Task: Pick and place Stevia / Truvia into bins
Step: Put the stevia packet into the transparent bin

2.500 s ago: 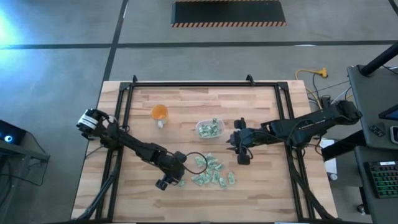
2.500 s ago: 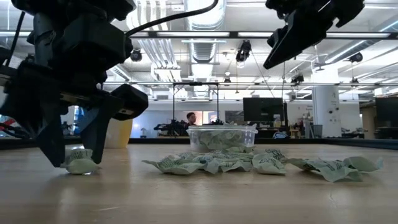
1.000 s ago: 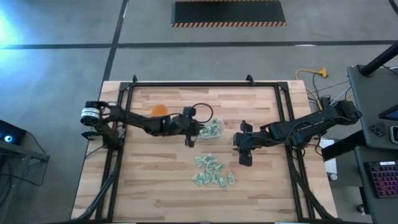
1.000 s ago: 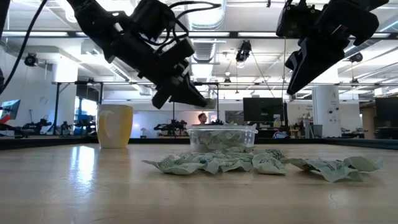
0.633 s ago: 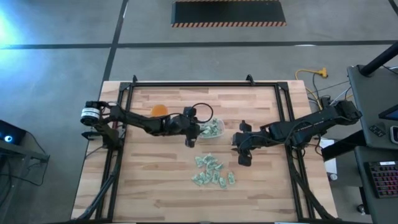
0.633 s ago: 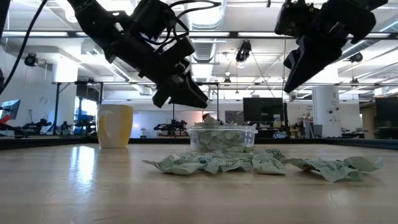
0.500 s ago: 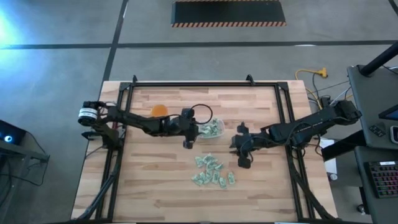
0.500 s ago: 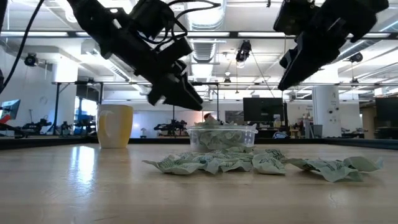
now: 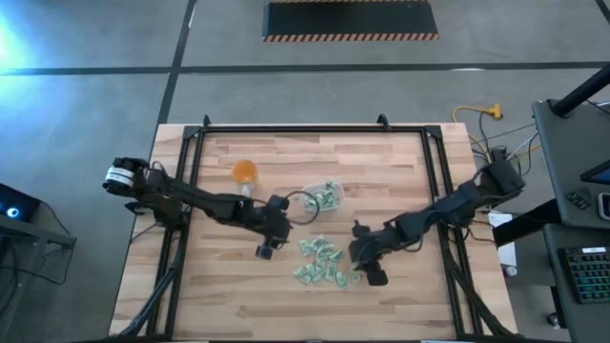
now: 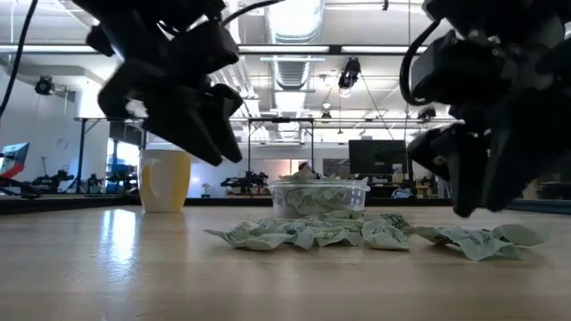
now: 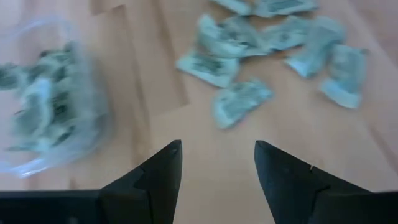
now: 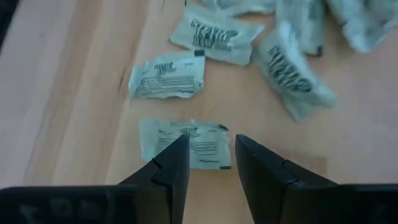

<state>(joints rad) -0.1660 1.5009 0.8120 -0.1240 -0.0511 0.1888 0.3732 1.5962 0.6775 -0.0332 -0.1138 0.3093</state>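
Left gripper [image 9: 265, 244]: jaws spread, empty, hovering at 9 o'clock of Truvia packets [image 9: 325, 262]. Right gripper [image 9: 363, 268]: jaws spread over a packet at 3 o'clock edge. Clear tub [image 9: 322, 197]: sitting at 12 o'clock; bare desk [image 9: 400, 171] lying around.

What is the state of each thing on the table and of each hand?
Clear tub: upright, partly filled with packets.
Loose packets: lying flat in a scatter on the table, outside the tub.
Orange cup: upright, untouched.
Left hand: open, empty, above bare wood between tub and scatter.
Right hand: open, empty, low over one packet at the scatter's edge.
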